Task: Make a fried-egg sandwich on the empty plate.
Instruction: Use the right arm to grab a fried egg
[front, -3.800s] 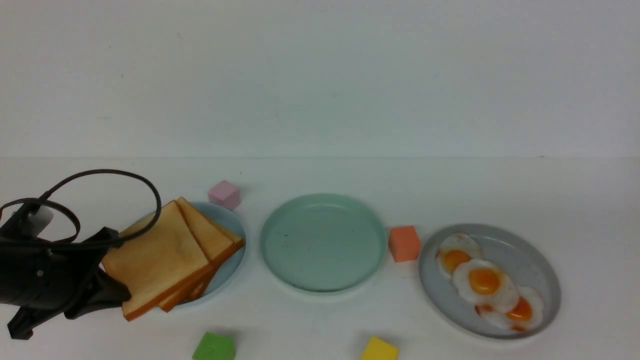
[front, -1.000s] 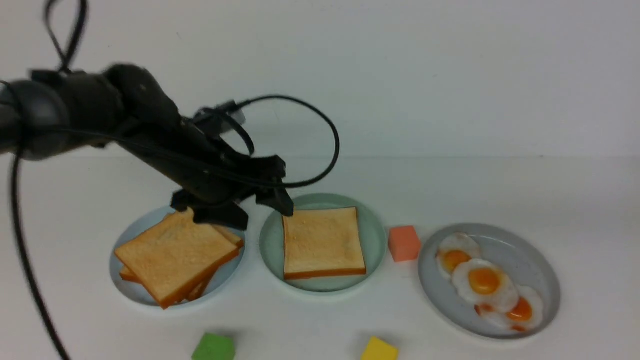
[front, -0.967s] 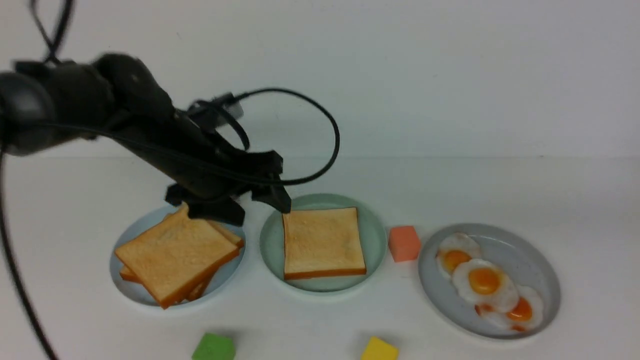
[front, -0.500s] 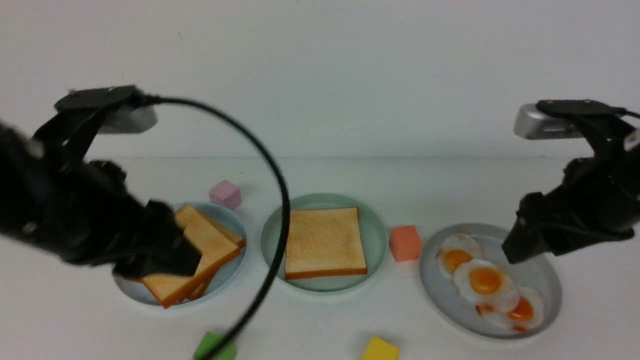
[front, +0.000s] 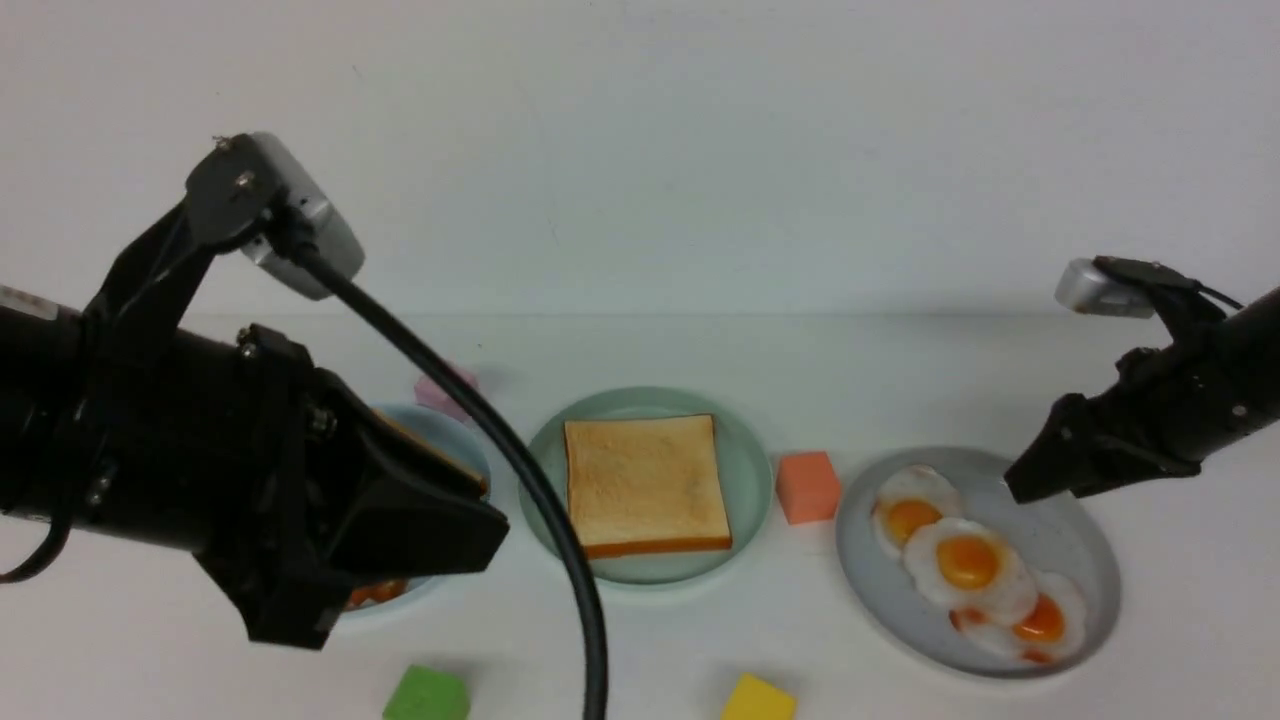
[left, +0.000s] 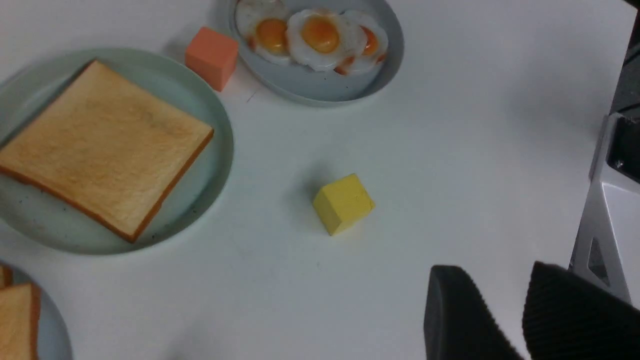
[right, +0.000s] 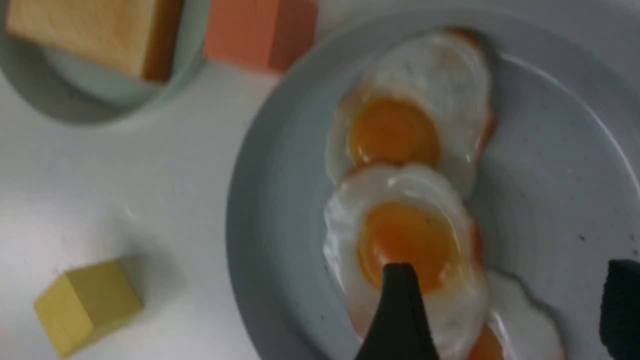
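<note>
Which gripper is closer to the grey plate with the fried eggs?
Right. The right gripper hovers over the grey plate; the left gripper is well to its left, near the pale blue plate.

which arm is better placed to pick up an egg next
Right. The right gripper hangs open over the fried eggs on the grey plate, while the left gripper sits beyond the mint-green plate, by the pale blue plate.
</note>
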